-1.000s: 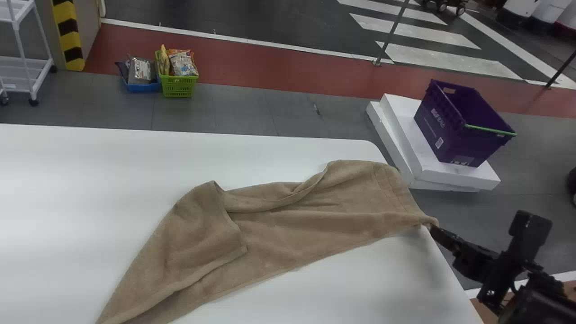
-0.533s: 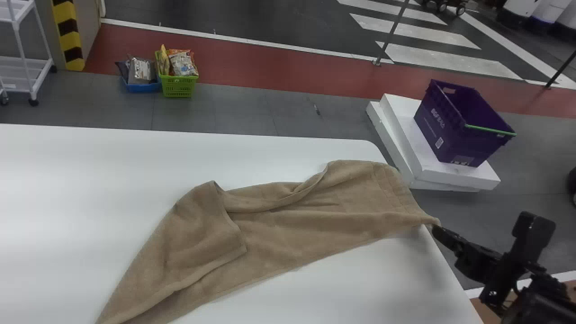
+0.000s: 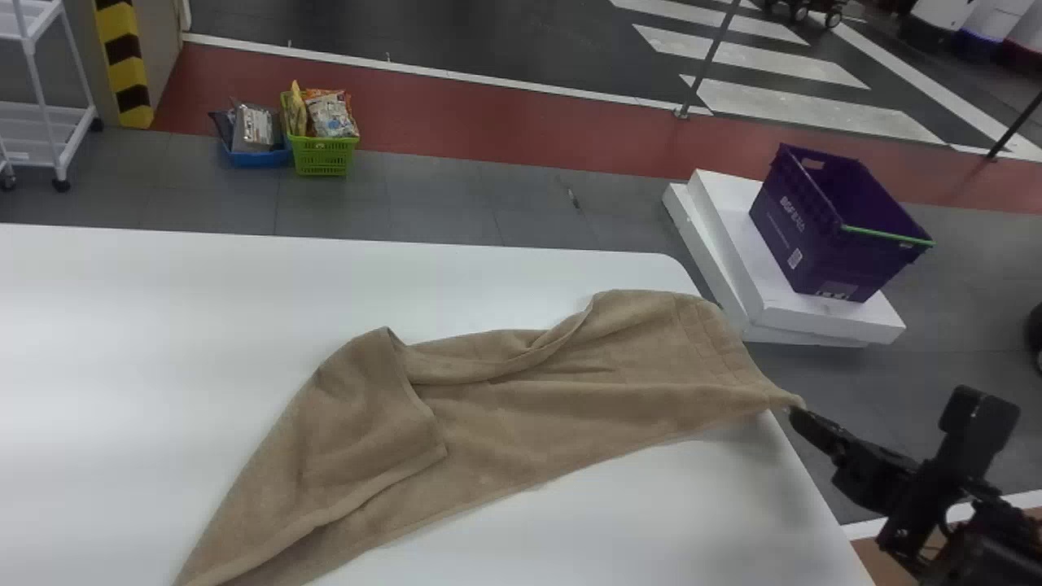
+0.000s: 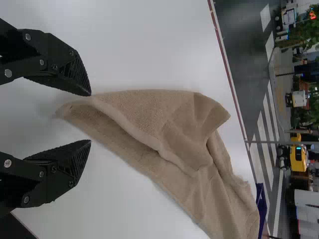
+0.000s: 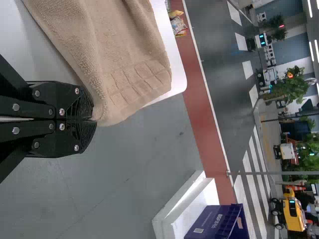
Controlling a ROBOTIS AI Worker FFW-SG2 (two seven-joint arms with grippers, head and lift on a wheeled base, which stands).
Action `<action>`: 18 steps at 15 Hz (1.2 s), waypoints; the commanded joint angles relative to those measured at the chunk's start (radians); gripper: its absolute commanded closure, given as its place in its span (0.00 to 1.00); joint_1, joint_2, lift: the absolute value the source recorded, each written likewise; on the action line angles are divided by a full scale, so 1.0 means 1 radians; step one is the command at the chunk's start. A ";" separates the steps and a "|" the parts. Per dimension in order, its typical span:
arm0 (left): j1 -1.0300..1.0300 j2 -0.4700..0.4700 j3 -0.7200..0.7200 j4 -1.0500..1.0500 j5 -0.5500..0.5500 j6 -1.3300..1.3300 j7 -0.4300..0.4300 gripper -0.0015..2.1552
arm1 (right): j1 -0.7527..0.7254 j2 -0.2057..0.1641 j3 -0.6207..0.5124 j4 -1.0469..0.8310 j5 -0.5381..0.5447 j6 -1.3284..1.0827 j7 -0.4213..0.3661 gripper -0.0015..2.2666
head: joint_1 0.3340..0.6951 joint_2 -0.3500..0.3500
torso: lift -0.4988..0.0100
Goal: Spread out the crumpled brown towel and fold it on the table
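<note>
Within the left wrist view, the gripper (image 4: 90, 118) is partly open.

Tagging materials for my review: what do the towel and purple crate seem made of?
The towel looks like matte terry, probably cotton, from its nubby pile and soft folds. The purple crate seems smooth, rigid plastic, from its straight walls and handle slot.

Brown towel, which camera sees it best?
The head view: it shows nearly all the towel, one end cut off. The left wrist view shows its flap and the end by the open left tool; the right wrist view shows the corner pinched in the right tool.
</note>
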 commanded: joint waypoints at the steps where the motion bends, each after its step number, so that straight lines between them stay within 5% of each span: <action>1: -0.001 -0.001 -0.008 -0.006 0.000 -0.010 0.010 0.28 | 0.005 0.001 -0.004 -0.003 -0.005 0.000 0.000 0.68 | 1.00 0.00 | 0.73; 4: -0.008 0.000 -0.028 -0.022 0.000 -0.023 0.013 0.28 | 0.011 0.008 -0.008 -0.013 -0.006 0.000 -0.011 0.09 | 1.00 0.00 | 0.73; 5: -0.014 0.000 -0.038 -0.030 0.000 -0.023 0.015 0.28 | 0.016 0.011 -0.007 -0.021 -0.006 -0.003 -0.018 0.01 | 1.00 0.00 | 0.73; 9: -0.066 -0.006 -0.110 -0.033 -0.023 -0.023 0.039 0.28 | 0.022 0.047 -0.013 -0.067 -0.006 -0.055 -0.037 0.01 | 1.00 0.00 | 0.73; 18: -0.281 -0.032 -0.381 0.097 -0.110 -0.010 0.141 0.28 | 0.022 0.053 -0.005 -0.069 -0.026 -0.089 -0.084 0.04 | 1.00 0.00 | 0.73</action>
